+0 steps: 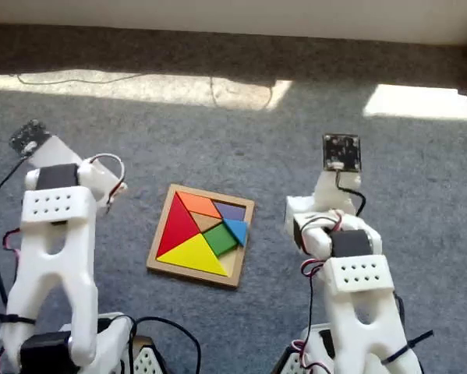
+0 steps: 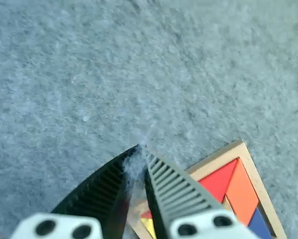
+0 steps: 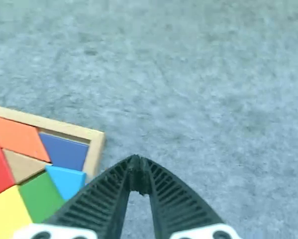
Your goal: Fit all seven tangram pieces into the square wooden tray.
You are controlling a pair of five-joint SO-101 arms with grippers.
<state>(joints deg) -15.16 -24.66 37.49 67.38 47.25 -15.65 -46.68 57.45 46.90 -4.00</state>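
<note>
Surface: a grey carpet (image 1: 295, 125) is seen under everything, with sunlit bands (image 1: 139, 87) across its far side.
Square wooden tray (image 1: 159, 266): it is laid flat on the carpet between the two arms, turned slightly askew.
Pieces in tray: a red triangle (image 1: 175, 228), yellow triangle (image 1: 192, 255), orange piece (image 1: 199, 205), dark blue piece (image 1: 231, 210), tan triangle (image 1: 207, 222), green square (image 1: 219, 239) and light blue triangle (image 1: 236, 230) are counted inside the rim.
Fit: a pale strip of tray floor is left bare at the near corner, beside the green square. Whether the light blue triangle is seated flat cannot be made out.
Left arm (image 1: 54, 234): it is folded back, well apart from the tray.
Left gripper (image 2: 140, 148): its tips are brought together over bare carpet and nothing is held. In its wrist view one tray corner (image 2: 241, 145) is seen just beside it, and the rest of the tray is cut off or covered by the fingers (image 2: 173, 184).
Right arm (image 1: 346, 265): it is folded back on the tray's other side.
Right gripper (image 3: 135, 158): its fingers are closed tip to tip and nothing is gripped. It is held over carpet just beside the tray rim (image 3: 96, 144), part of which is hidden behind it.
</note>
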